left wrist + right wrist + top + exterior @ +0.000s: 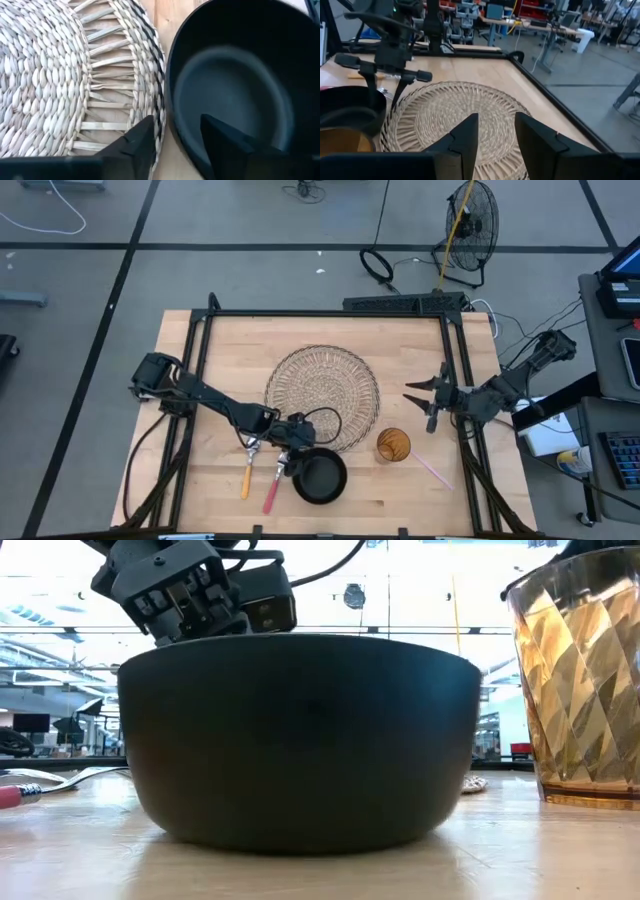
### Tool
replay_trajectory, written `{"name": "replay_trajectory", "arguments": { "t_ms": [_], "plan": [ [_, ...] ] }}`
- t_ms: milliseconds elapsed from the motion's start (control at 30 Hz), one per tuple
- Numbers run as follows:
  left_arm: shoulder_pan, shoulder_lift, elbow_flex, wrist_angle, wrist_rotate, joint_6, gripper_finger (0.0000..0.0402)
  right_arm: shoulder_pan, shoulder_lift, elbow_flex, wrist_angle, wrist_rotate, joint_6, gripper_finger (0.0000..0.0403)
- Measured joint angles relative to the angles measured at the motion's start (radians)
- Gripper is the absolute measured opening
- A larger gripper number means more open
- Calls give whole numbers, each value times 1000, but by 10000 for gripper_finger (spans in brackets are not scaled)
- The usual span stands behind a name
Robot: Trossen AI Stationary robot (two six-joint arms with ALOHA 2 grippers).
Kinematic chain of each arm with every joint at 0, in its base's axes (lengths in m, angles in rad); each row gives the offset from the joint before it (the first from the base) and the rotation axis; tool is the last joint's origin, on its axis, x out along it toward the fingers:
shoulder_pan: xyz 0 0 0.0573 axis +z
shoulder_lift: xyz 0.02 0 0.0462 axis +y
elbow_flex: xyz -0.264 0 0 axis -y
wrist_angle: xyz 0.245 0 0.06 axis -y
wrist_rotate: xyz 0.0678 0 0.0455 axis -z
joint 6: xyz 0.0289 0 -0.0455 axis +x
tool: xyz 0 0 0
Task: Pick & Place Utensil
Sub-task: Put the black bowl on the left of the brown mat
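Left gripper [298, 442]: low over the table's front centre, at the rim of the black bowl [319, 476] on its 11 o'clock side; fingers [135, 145] set a narrow gap apart, straddling the bowl's wall, one tip outside by the mat, the other inside; contact with the rim hard to judge from the wrist view.

Right gripper [428, 402]: raised at the table's 3 o'clock edge, pointing toward the centre; fingers [465, 137] apart at a moderate width, holding nothing.

Black bowl: upright, at 6 o'clock of the table, just beside the front edge of the woven mat [322, 395]; fills most of the low view [300, 735].

Woven mat: round, flat at mid-table; seen under the left wrist [55, 80] and ahead of the right wrist [455, 117].

Orange-handled utensil [246, 476]: lying flat at about 9 o'clock of the bowl, handle toward the front edge, metal head toward the mat.

Red-handled utensil [272, 489]: lying between the orange one and the bowl, near but apart from both; red tip showing in the low view [12, 796].

Amber glass [393, 445]: upright at 2 o'clock of the bowl, well clear of it; faceted side in the low view [580, 690].

Pink stick [434, 471]: thin, lying at 4 o'clock of the glass, toward the front right corner.
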Motion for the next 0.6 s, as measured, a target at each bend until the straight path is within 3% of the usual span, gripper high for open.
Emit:
{"name": "replay_trajectory", "arguments": {
  "t_ms": [467, 600],
  "plan": [
    [19, 0, 0, -19, -43, -12, 12, 0, 0, 0, 38, 5, -52, 128],
    [33, -1, 0, -14, -42, -13, 15, 0, 0, 0, 38, 4, -52, 128]
  ]
}}
